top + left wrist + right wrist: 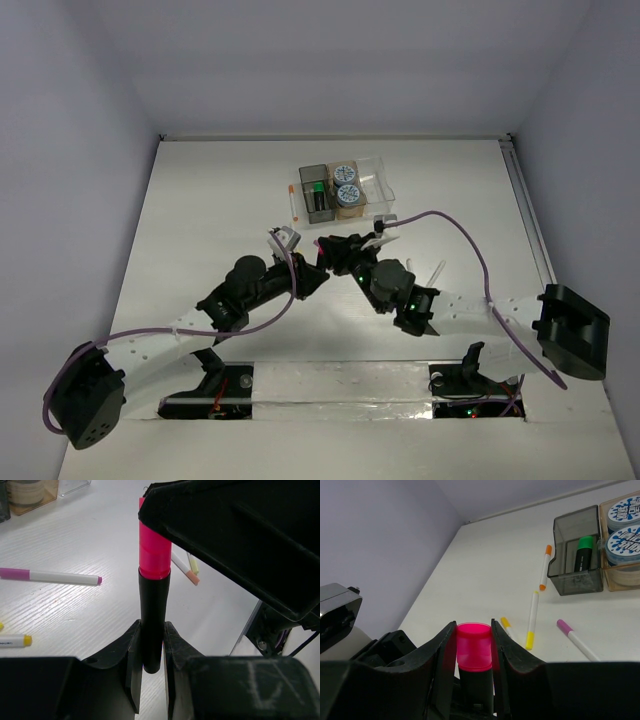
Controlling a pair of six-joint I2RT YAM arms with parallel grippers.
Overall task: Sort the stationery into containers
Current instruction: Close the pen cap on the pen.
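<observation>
We see the left end effector clamped on the barrel of the black marker and the right end effector clamped on its pink cap, above the desk; the blue print on the round tubs' lids is illegible.

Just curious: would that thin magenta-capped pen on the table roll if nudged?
Probably: the magenta-capped pen looks round and smooth, so a sideways push likely rolls it. It lies straight and slim, so it seems stiff and light.

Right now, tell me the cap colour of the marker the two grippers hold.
Bright pink cap on a black marker; clearest in the right wrist view.
</observation>
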